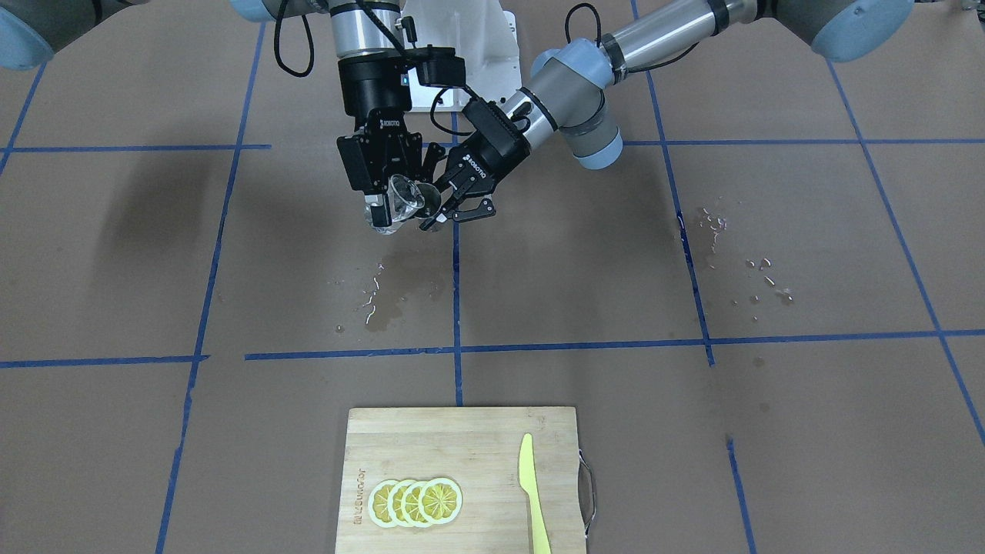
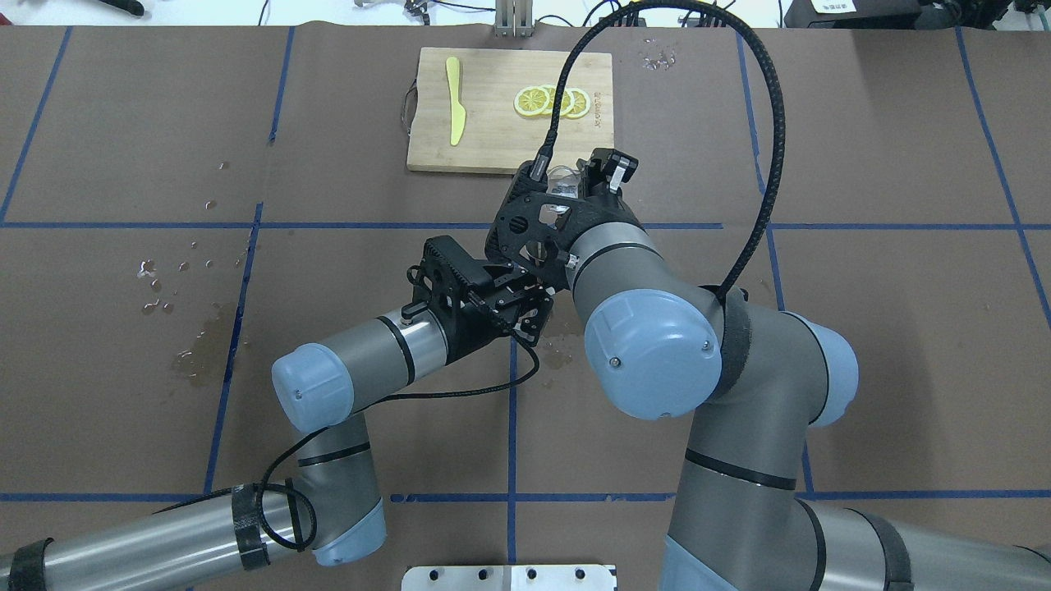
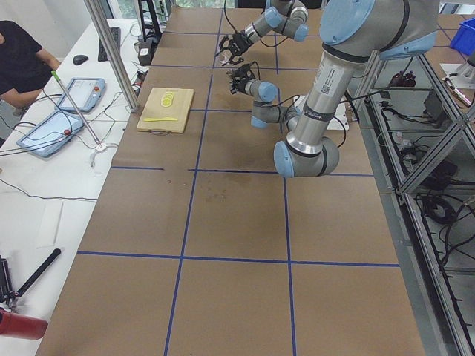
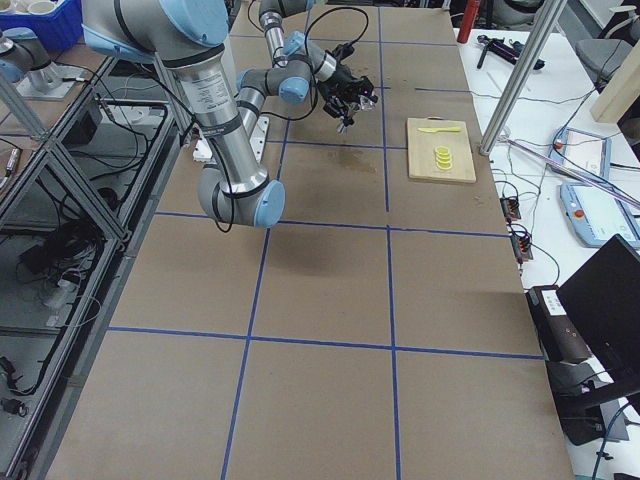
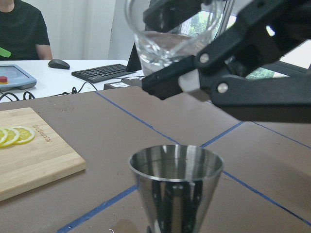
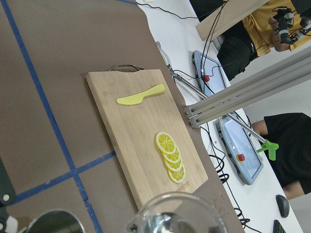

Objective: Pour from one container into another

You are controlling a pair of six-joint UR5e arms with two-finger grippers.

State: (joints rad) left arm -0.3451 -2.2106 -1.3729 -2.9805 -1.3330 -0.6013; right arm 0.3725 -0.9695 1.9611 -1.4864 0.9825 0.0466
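A clear glass [image 1: 400, 200] with some water in it hangs tilted above the table, and my right gripper [image 1: 387, 206] is shut on it. Right beside it, a conical steel cup [image 1: 429, 201] sits in my left gripper [image 1: 439, 212], which is shut on it. The left wrist view shows the steel cup [image 5: 176, 187] upright and low, with the glass [image 5: 167, 36] above and just behind it. In the right wrist view the glass rim [image 6: 175, 216] fills the bottom edge, with the steel cup [image 6: 51, 222] at the lower left.
Water spots [image 1: 377, 300] lie on the brown table below the grippers and further off [image 1: 739, 258]. A wooden cutting board [image 1: 477, 446] holds lemon slices [image 1: 415, 502] and a yellow knife [image 1: 532, 492]. A person [image 3: 22, 59] sits at a side table with tablets.
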